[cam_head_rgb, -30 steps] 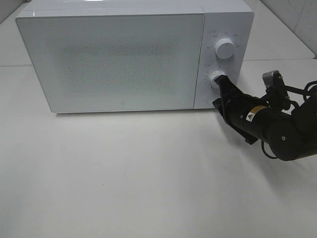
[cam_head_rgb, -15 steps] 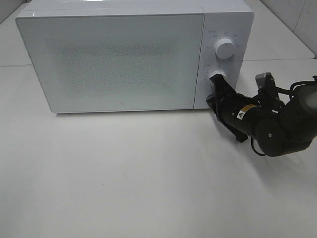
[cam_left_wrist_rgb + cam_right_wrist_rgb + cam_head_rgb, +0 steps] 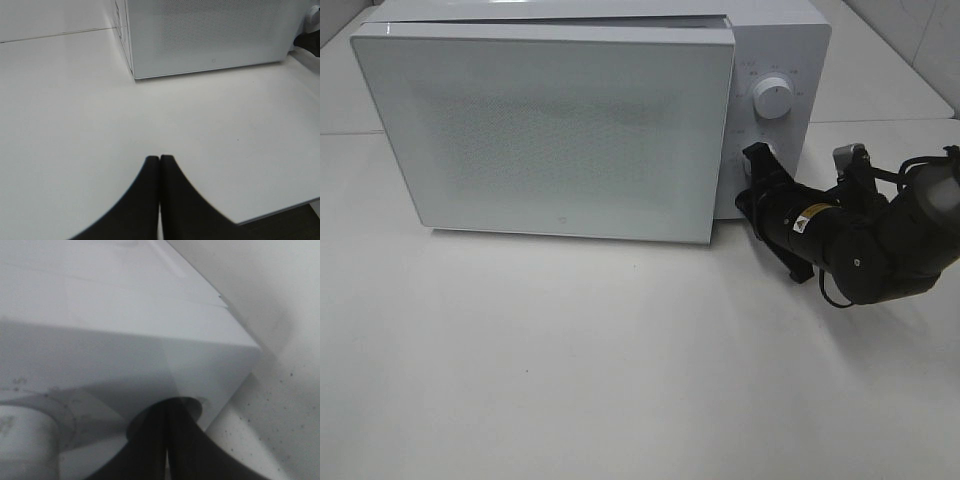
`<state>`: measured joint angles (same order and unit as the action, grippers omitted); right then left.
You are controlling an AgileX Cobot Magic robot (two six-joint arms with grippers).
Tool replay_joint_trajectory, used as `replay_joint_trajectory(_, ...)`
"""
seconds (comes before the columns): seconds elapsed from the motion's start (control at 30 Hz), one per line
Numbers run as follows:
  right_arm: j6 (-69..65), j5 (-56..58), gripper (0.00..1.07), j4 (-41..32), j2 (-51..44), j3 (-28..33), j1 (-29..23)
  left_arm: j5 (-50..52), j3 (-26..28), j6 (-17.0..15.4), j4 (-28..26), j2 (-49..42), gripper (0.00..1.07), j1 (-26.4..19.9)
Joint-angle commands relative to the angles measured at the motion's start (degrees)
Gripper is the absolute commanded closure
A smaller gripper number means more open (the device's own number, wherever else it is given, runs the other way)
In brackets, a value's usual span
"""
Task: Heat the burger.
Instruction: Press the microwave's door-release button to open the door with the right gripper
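The burger is hidden; no view shows it. A white microwave (image 3: 775,45) stands at the back of the table, and its door (image 3: 560,130) stands slightly ajar, the right edge sprung forward of the control panel. My right gripper (image 3: 753,160) is shut, its tips pressed against the lower part of the panel, covering the lower knob. In the right wrist view the shut fingertips (image 3: 167,410) meet a round recess in the panel beside a white knob (image 3: 25,435). My left gripper (image 3: 159,160) is shut and empty, low over the table in front of the microwave (image 3: 210,30).
The upper knob (image 3: 773,97) shows above the right gripper. The white table (image 3: 620,360) stretches in front of the microwave. The black right arm (image 3: 880,245) lies at the microwave's right front corner, with cables behind it.
The microwave door has popped ajar from shut. The right gripper stayed at the lower knob and the arm twisted slightly.
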<state>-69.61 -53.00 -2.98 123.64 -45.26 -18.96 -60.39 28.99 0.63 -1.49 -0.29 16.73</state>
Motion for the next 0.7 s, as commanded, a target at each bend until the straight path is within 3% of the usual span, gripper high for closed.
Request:
replay_joint_trajectory(0.03,-0.8,-10.0,1.07,-0.3,-0.1,-5.7,0.2,0.7,-0.1,0.0,0.2,-1.2,1.06,-0.2)
replay_joint_trajectory(0.4,-0.9,-9.3,1.07,-0.3,-0.6,-6.3,0.2,0.7,-0.1,0.0,0.2,-1.2,1.06,-0.2)
replay_joint_trajectory(0.7,0.1,5.6,1.07,1.7,-7.0,-0.2,0.4,0.7,-0.1,0.0,0.2,-1.2,1.06,-0.2)
